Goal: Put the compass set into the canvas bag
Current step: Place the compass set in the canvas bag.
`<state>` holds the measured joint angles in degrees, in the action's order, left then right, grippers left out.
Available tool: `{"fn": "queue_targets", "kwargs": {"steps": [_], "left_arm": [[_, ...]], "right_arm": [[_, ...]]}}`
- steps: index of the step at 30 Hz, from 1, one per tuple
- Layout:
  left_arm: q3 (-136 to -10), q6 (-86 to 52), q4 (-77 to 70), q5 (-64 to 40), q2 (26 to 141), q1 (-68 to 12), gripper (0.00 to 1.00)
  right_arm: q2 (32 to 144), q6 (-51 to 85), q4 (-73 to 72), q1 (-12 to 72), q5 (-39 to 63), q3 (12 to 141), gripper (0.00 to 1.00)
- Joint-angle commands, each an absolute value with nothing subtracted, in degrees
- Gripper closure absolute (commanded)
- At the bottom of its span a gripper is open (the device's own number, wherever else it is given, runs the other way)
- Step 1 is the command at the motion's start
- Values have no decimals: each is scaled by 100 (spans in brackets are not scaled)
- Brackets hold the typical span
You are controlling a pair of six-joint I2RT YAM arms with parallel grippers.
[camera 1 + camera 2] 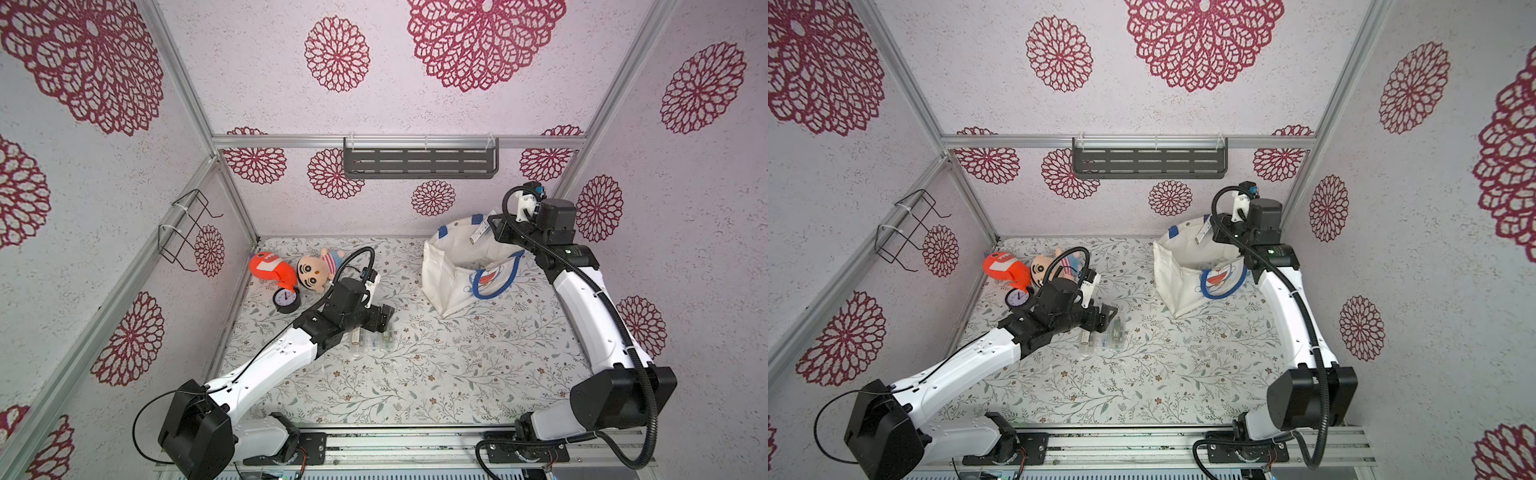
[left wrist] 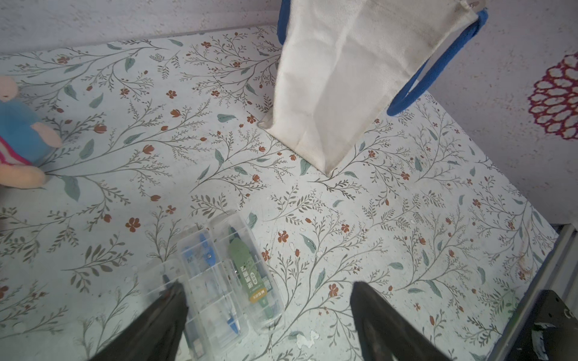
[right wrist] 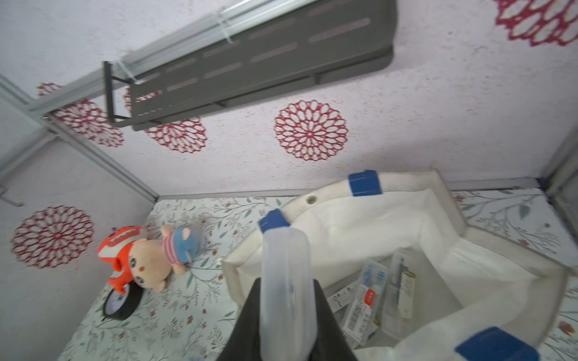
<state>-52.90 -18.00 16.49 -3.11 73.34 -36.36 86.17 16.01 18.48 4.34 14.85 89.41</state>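
Left gripper (image 2: 268, 286) hangs well above the bench (image 1: 457, 374), its jaws wide apart. A clear compass set (image 2: 225, 281) lies flat beneath them, left of centre; the fingers do not touch it. The arm stretches forward from the near-left base with the wrist tipped down. Right gripper (image 3: 286, 290) has its jaws clamped on a second clear case (image 3: 284, 259), held over the open mouth of the canvas bag (image 1: 440, 274) at far right. That arm reaches far with its elbow bent. Other cases (image 3: 375, 290) lie inside the bag.

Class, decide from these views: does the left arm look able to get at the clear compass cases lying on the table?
Probably yes. The left gripper hangs open well above the compass cases, nothing lies between them, and the canvas bag and plush doll stand well aside.
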Motion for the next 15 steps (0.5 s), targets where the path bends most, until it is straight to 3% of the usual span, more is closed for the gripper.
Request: {"fn": "queue_targets", "kwargs": {"steps": [1, 15], "left_arm": [[-5177, -1640, 1507, -570, 7113, -3595, 14], [-5136, -1624, 1666, -410, 7136, -3588, 12]], "right_arm": [[8918, 1458, 1804, 448, 1080, 8946, 100], [10459, 1608, 2076, 684, 950, 9183, 100]]}}
